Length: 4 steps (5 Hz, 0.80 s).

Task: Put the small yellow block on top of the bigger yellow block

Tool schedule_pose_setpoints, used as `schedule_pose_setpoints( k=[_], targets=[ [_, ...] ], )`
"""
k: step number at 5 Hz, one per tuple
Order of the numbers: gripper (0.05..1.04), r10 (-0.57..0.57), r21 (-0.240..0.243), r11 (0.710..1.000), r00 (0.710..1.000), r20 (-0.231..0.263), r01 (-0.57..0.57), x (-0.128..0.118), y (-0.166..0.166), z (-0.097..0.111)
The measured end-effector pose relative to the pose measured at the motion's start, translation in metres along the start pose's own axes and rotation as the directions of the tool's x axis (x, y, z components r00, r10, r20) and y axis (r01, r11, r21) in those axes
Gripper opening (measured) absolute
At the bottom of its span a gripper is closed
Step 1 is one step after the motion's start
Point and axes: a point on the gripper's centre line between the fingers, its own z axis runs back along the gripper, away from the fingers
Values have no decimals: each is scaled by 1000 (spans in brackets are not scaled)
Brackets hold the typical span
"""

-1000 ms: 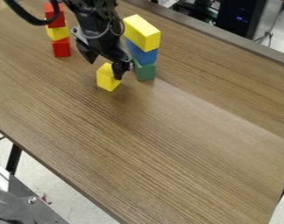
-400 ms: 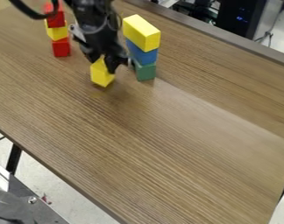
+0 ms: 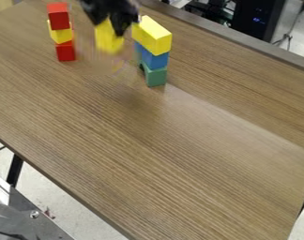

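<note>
Above the bench, your gripper was closed on the small block, which hung upright near the big block but apart from it. You had the big block atop a blue block and a green block; in another stack, a yellow block sat between two red blocks.

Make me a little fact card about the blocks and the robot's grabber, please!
Gripper: holding the small yellow block
Small yellow block: in the air, not on the bigger one
Bigger yellow block: top of its stack
Under it: blue block, then green block
Other stack, top to bottom: red block, yellow block, red block
Stacks stand on: wooden table
</note>
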Motion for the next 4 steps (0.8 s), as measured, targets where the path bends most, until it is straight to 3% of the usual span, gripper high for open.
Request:
schedule_pose_setpoints(
  k=[2,4],
  targets=[
    [522,-3,-8,1000,999,47,3,26,-3,26],
    [522,-50,-82,995,999,-6,50,39,-28,8]
  ],
)
